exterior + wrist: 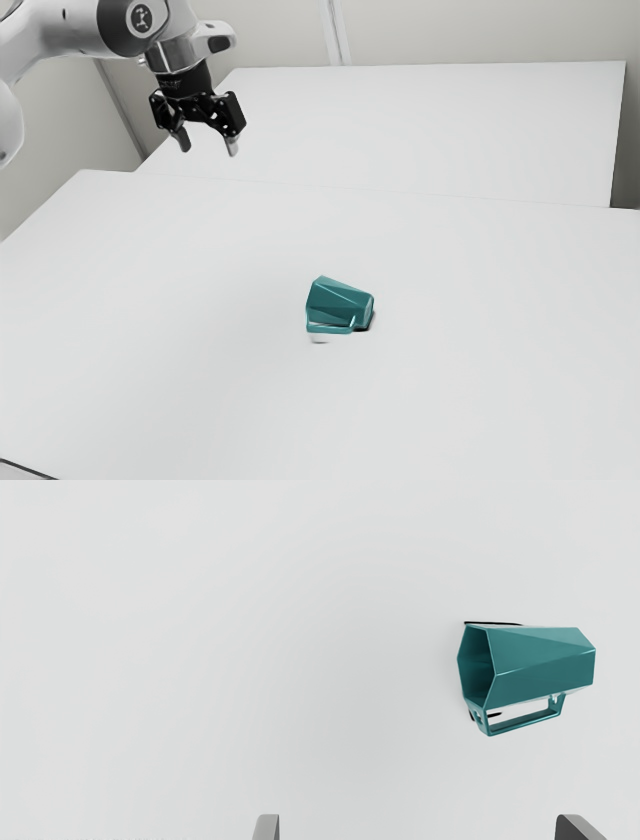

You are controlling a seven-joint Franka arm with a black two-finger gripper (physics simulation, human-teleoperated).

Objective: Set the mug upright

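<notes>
Above the table, in the exterior view's upper left, the gripper (208, 148) hangs high with its fingers wide apart and nothing between them. A teal faceted mug (341, 302) lies on its side on the white table, well below the gripper and toward the exterior view's right. In the wrist view the mug (542, 665) shows its dark open mouth, and its angular handle sticks out from the side nearer the fingertips. Both tips of the gripper (417, 827) stand far apart there, clear of the mug.
The white table (180, 330) spreads around the mug. Beyond its far edge stands another white surface (430, 130), with pale walls behind it. A dark thin line crosses the exterior view's lower left corner.
</notes>
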